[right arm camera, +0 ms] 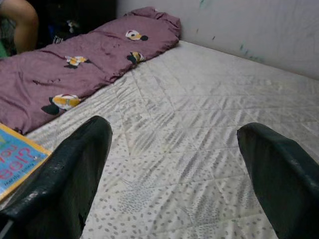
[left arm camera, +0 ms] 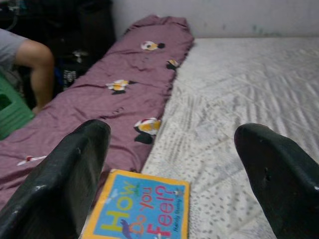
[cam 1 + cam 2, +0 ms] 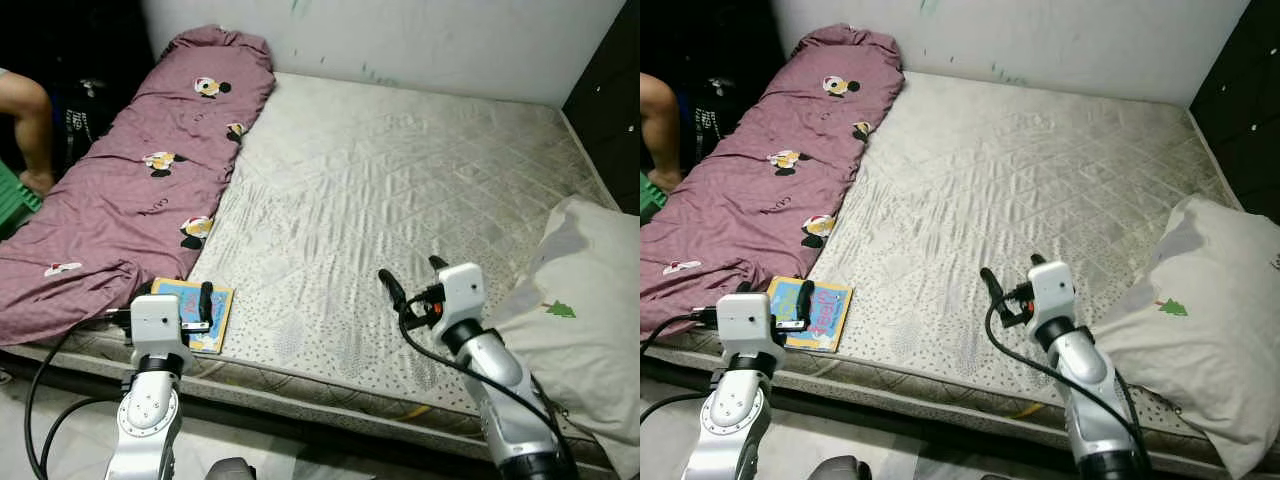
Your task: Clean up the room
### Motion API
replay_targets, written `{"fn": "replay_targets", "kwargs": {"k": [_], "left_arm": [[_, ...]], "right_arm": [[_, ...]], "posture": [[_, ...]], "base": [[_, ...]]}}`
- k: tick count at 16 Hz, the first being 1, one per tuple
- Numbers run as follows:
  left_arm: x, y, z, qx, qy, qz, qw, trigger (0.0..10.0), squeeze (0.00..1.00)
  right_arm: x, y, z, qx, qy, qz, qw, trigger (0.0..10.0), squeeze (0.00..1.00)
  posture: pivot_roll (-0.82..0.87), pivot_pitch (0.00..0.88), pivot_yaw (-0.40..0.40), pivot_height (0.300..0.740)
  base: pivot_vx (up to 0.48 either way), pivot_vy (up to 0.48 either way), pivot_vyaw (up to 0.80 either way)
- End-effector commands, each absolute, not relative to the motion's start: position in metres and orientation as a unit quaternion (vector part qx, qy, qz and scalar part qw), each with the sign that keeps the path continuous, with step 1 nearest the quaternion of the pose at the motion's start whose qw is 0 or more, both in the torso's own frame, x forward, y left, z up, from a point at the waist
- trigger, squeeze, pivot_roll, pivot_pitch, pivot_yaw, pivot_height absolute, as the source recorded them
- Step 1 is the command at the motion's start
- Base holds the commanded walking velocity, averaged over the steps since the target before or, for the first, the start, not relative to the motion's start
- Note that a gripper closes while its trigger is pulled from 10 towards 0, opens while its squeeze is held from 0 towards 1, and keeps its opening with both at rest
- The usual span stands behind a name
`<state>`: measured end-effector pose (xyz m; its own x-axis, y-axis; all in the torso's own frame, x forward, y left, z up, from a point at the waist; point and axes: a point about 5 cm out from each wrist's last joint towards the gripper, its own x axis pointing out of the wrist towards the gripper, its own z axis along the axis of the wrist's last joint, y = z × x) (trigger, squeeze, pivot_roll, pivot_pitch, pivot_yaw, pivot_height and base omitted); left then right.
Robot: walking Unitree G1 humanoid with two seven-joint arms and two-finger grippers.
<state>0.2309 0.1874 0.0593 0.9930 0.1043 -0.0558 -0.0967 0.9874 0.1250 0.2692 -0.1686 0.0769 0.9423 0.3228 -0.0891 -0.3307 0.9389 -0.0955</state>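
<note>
The left pincer (image 2: 172,174), spread wide and empty, hovers just short of the thin, stiff, light book (image 2: 139,209), best pinched by its near edge.

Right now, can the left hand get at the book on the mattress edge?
Probably yes. The left hand is open and sits right over the near end of the book, with nothing between its fingers. The maroon blanket lies beside it, not across it.

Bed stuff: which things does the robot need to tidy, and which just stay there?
To tidy:
- picture book at the mattress edge, under the open left pincer
- purple blanket, rumpled
- white pillow

Just there:
- mattress
- person's leg
- green stool
</note>
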Motion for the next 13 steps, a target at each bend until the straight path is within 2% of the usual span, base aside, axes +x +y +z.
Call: {"fn": "replay_targets", "kwargs": {"k": [1, 4, 8, 10, 13], "left_arm": [[0.231, 0.186, 0.062, 0.066, 0.032, 0.039, 0.997, 10.0, 0.0], [0.224, 0.186, 0.057, 0.065, 0.047, 0.032, 0.996, 10.0, 0.0], [0.223, 0.182, 0.057, 0.06, 0.049, 0.024, 0.997, 10.0, 0.0], [0.226, 0.184, 0.059, 0.057, 0.047, 0.023, 0.997, 10.0, 0.0], [0.23, 0.181, 0.06, 0.059, 0.045, 0.015, 0.997, 10.0, 0.0]], "right_arm": [[0.267, -0.172, 0.072, -0.069, 0.055, 0.167, 0.982, 10.0, 0.0], [0.255, -0.179, 0.068, -0.04, 0.074, 0.132, 0.988, 10.0, 0.0], [0.237, -0.191, 0.06, 0.018, 0.074, 0.002, 0.997, 10.0, 0.0], [0.225, -0.182, 0.058, 0.015, 0.067, -0.005, 0.998, 10.0, 0.0], [0.226, -0.178, 0.058, 0.005, 0.067, 0.021, 0.997, 10.0, 0.0]], "posture": [[0.06, 0.079, -0.021, 0.74], [0.04, 0.072, -0.02, 0.74], [0.03, 0.057, -0.014, 0.74], [0.02, 0.056, 0.001, 0.74], [0.01, 0.053, -0.001, 0.74]], "base": [[0.0, 0.0, 0.0], [0.0, 0.0, 0.0], [0.0, 0.0, 0.0], [0.0, 0.0, 0.0], [0.0, 0.0, 0.0]]}}
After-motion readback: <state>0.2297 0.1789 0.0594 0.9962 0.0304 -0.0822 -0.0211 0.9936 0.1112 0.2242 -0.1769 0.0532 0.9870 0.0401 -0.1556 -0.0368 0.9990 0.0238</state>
